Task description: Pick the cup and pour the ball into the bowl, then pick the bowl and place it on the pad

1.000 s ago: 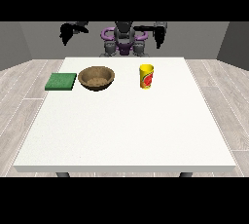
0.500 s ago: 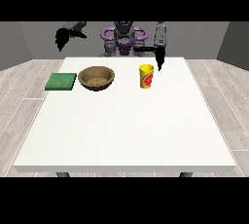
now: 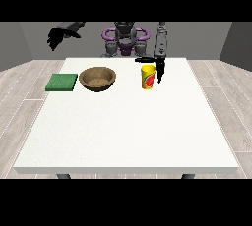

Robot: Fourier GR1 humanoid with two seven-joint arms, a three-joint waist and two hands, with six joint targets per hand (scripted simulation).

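Grey walls and a pale plank floor are surrounding the large white table (image 3: 128,122), with the robot (image 3: 125,38) standing at its 12 o'clock edge. At the view's right an arm is reaching down over the table, and its hand (image 3: 160,69) is hanging just beside the yellow cup (image 3: 148,77) at the cup's 3 o'clock, fingers pointing down and thumb stretching out sideways over the rim, spread apart and not closing on it. At the view's left the other hand (image 3: 58,37) is hovering raised off the table's far corner, and whether its fingers are curling I cannot tell. A red and green mark is showing on the cup, with no readable writing. At the cup's 9 o'clock the brown bowl (image 3: 98,78) is sitting, and further at 9 o'clock the green pad (image 3: 62,82) is lying flat
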